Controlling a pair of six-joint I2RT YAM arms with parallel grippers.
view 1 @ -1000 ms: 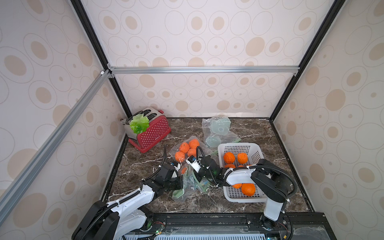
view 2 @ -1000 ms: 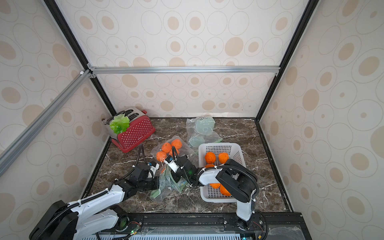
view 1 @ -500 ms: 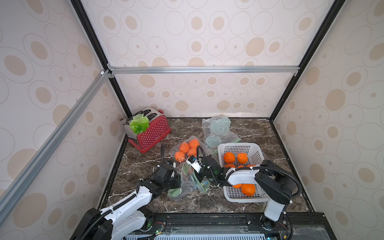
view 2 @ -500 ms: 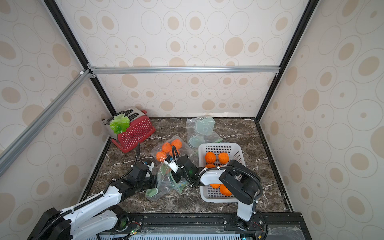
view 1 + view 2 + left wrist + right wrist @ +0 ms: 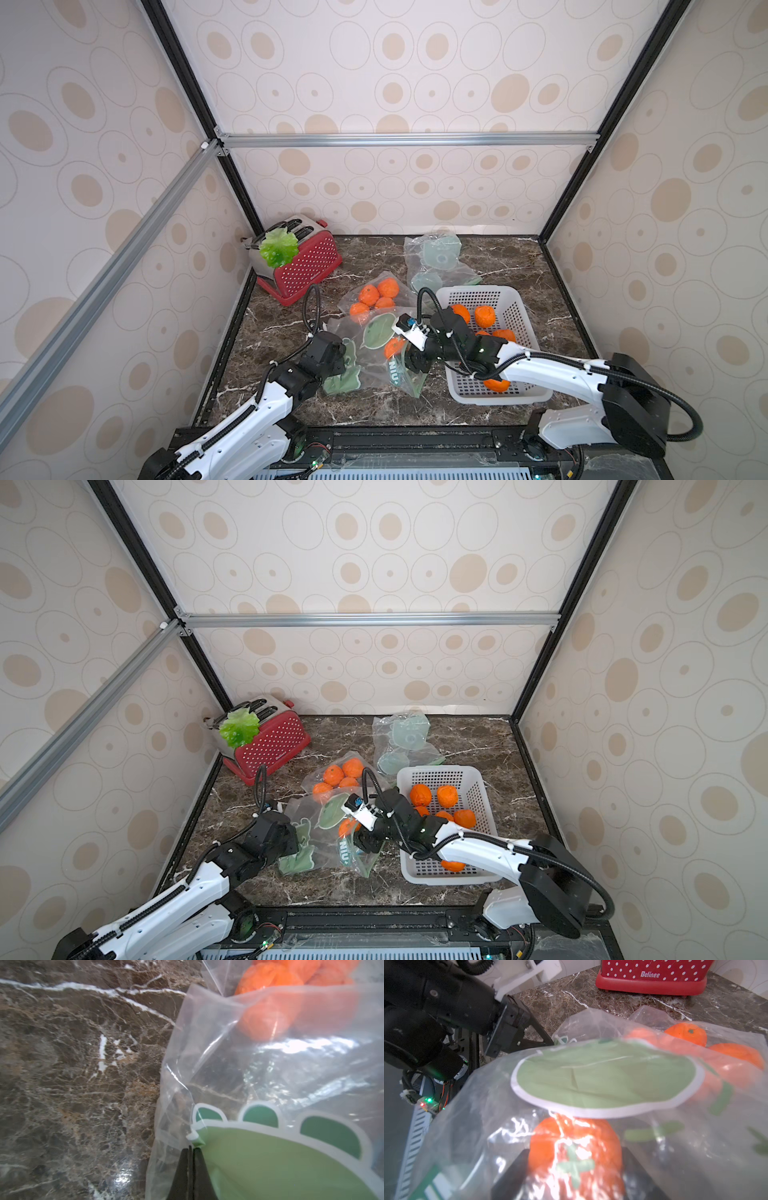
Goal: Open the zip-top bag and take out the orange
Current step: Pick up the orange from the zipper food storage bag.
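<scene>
Our left hand (image 5: 192, 1150) is pinched shut on the edge of the zip-top bag (image 5: 249, 1076), and only its tips show. Our right hand (image 5: 575, 1150) clasps the orange (image 5: 571, 1132) from both sides, raised above the tabletop (image 5: 72, 1064). Glare blurs the film, so we cannot tell whether those fingers (image 5: 517, 1167) are inside the bag.

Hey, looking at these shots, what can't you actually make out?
- Whether the right hand truly presses the orange: right wrist view, glare on the zip-top bag blurs it.
- Basket contents: in both top views, the right arm covers some.
- Left hand: left wrist view, frame edge cuts off all but fingertips.
</scene>
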